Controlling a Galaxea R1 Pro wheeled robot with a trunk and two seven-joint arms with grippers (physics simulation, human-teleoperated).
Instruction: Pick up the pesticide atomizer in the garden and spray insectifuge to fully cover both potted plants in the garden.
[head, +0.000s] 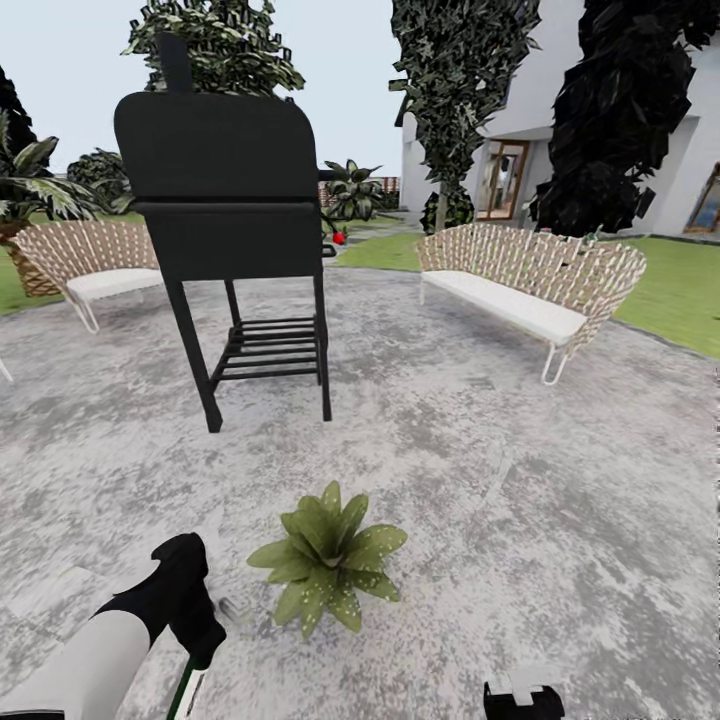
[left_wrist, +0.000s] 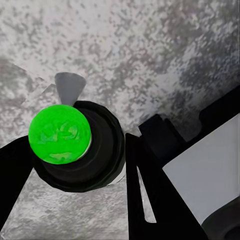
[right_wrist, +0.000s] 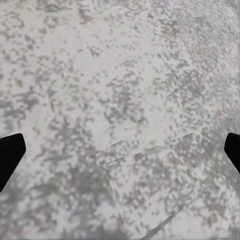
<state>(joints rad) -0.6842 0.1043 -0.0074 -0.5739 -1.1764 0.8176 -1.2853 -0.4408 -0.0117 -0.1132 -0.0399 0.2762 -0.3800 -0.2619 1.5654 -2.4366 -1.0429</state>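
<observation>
one potted plant (head: 326, 556) sits near the left gripper (left_wrist: 80, 150), clamped on the atomizer (left_wrist: 67, 145). right gripper (right_wrist: 120, 150) spread, empty. spraying looks partly done.

The potted plant (head: 325, 558) sits low on the grey patio (head: 520, 480), with bare paving open around it toward the sofa (head: 530, 280) and toward the grill (head: 235, 220). The grill stands well beyond the plant. The left gripper (head: 195, 640), clamped on the sprayer (left_wrist: 75, 145), crowds the plant's near-left side.
</observation>
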